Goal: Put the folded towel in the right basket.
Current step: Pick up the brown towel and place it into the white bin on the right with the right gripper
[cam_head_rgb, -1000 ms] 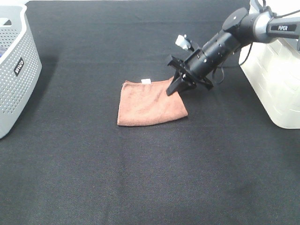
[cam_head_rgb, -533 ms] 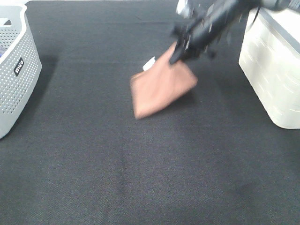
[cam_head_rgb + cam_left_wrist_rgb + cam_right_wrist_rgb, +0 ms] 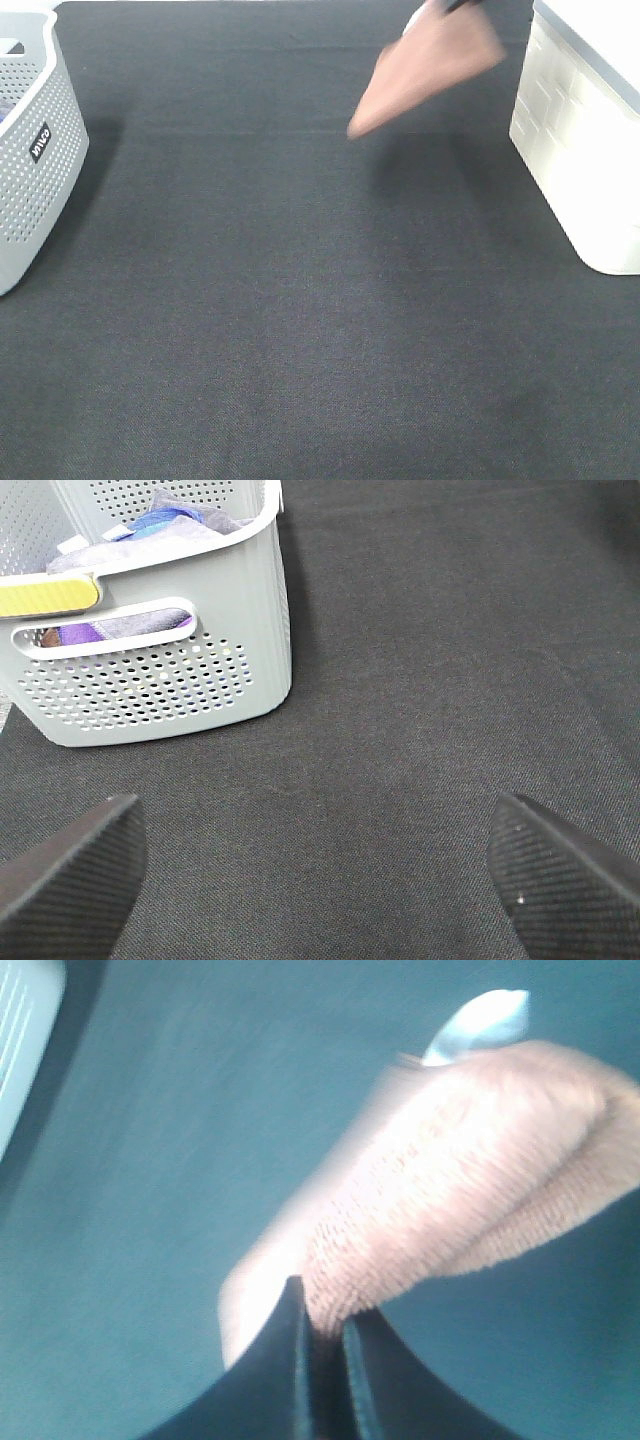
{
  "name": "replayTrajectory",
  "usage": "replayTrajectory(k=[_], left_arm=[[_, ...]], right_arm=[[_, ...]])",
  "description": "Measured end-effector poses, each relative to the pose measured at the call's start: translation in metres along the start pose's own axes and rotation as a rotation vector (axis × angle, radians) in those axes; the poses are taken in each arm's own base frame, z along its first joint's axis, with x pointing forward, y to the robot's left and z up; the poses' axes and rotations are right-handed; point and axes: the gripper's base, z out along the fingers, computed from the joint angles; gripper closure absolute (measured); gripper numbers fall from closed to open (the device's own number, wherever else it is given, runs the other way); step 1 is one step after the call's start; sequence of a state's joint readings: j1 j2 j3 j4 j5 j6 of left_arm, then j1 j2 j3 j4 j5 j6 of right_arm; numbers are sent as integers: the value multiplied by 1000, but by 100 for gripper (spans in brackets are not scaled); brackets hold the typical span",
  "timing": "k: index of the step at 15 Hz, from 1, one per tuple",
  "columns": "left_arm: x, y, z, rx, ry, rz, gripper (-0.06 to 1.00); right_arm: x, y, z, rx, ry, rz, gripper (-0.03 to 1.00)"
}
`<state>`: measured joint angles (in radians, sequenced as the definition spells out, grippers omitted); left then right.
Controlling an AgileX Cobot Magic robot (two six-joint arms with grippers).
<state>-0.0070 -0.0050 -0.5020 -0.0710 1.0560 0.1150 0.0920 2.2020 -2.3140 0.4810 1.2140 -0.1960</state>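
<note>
The folded brown towel (image 3: 425,68) hangs in the air at the top of the exterior view, left of the white right basket (image 3: 585,140). My right gripper (image 3: 322,1335) is shut on the towel (image 3: 450,1210), pinching one edge; the gripper itself is almost wholly above the exterior view's top edge. The towel's white tag (image 3: 478,1022) shows in the right wrist view. My left gripper (image 3: 320,865) is open and empty, low over the black cloth near the grey left basket (image 3: 150,650).
The grey perforated left basket (image 3: 30,140) stands at the far left and holds some coloured cloths (image 3: 175,515). The table is covered with black cloth (image 3: 300,320). The white basket stands at the right edge.
My right gripper has lifted the towel off the table and carried it up and to the right, toward the white basket. The arm has left the exterior view.
</note>
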Motion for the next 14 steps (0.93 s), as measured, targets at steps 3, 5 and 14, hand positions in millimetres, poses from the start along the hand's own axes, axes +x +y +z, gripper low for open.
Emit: replayTrajectory(k=[3,5,14], left_arm=[[0,0,0,0,0,0,6],[0,0,0,0,0,0,6],[0,0,0,0,0,0,6]], right_arm=[[-1,-25,-43,77,-58,37,96],[6,-44,-67,131,-66,78,96],[36,-115,-129,455,-24,135,96]])
